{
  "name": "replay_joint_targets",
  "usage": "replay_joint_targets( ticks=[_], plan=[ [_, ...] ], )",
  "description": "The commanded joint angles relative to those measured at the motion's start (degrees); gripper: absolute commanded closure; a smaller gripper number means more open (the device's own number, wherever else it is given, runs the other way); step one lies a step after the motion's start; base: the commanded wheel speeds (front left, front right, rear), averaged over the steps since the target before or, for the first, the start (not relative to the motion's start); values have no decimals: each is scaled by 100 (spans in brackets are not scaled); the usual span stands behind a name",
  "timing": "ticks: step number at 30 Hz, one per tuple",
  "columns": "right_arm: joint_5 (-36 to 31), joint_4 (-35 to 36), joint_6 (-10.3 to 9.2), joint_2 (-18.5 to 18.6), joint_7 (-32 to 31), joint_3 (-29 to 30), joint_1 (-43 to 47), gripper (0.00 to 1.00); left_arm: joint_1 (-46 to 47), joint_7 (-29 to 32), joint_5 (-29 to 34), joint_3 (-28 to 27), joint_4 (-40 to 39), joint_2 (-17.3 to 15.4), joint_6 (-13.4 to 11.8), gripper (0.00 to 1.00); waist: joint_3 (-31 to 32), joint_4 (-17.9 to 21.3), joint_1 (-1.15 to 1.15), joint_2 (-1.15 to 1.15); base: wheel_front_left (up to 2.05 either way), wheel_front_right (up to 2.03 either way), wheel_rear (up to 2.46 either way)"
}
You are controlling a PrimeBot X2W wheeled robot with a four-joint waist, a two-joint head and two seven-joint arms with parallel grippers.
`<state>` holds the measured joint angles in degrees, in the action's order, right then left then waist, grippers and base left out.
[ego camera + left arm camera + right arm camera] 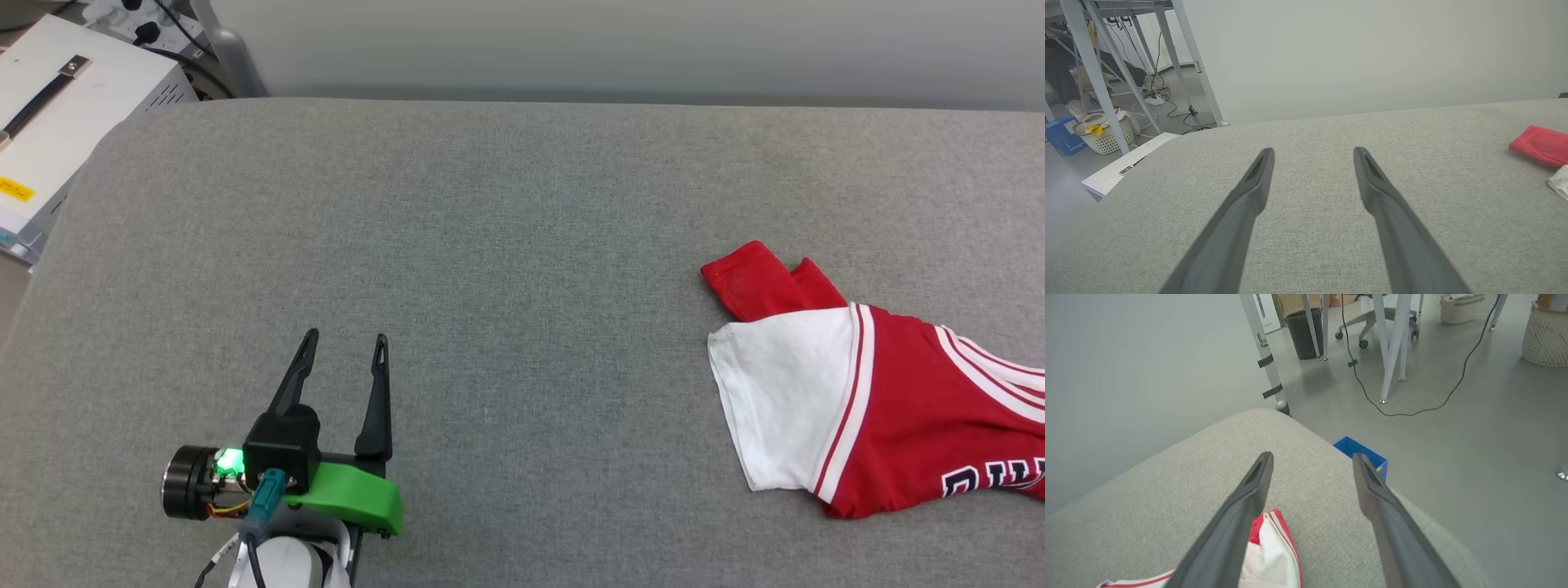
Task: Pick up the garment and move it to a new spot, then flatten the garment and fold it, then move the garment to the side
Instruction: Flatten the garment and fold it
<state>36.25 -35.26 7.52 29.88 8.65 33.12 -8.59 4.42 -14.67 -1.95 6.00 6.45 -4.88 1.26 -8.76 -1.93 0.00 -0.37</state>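
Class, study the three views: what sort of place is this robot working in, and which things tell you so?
Probably a lab or workshop, not a home: a grey padded table among metal frame legs, a loose cable across the bare floor, and a wheeled office chair.

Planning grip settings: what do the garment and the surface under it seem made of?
The garment: soft matte knit cloth, maybe cotton or polyester; it folds and lies limp. The surface: grey woven upholstery, seemingly padded; fine heathered weave, rounded corners.
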Motion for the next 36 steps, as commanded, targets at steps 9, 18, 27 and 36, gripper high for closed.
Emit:
replay_joint_targets(
  ticks=[9, 18, 27, 36],
  plan=[
    [-1922, 3523, -3, -308, -269, -455, -275, 0, -126, -33, 59, 82, -94, 2, -21, 0, 150, -22, 0, 37, 0, 0, 0],
    [-1904, 5283, -3, 287, -2347, -3288, -912, 0, -141, -33, 62, 116, -199, 19, -85, 0, 174, -196, 0, 37, 0, 0, 0],
    [-433, 4691, -3, 946, -4867, -5682, -1581, 0, -65, -33, 45, 89, -322, 25, -141, 0, 35, -251, 0, 37, 0, 0, 0],
    [-30, 3251, -3, 766, -5860, -6836, -1959, 0, 94, -33, -6, 107, -366, 61, -144, 0, -254, -371, 0, 37, 0, 0, 0]
  ],
)
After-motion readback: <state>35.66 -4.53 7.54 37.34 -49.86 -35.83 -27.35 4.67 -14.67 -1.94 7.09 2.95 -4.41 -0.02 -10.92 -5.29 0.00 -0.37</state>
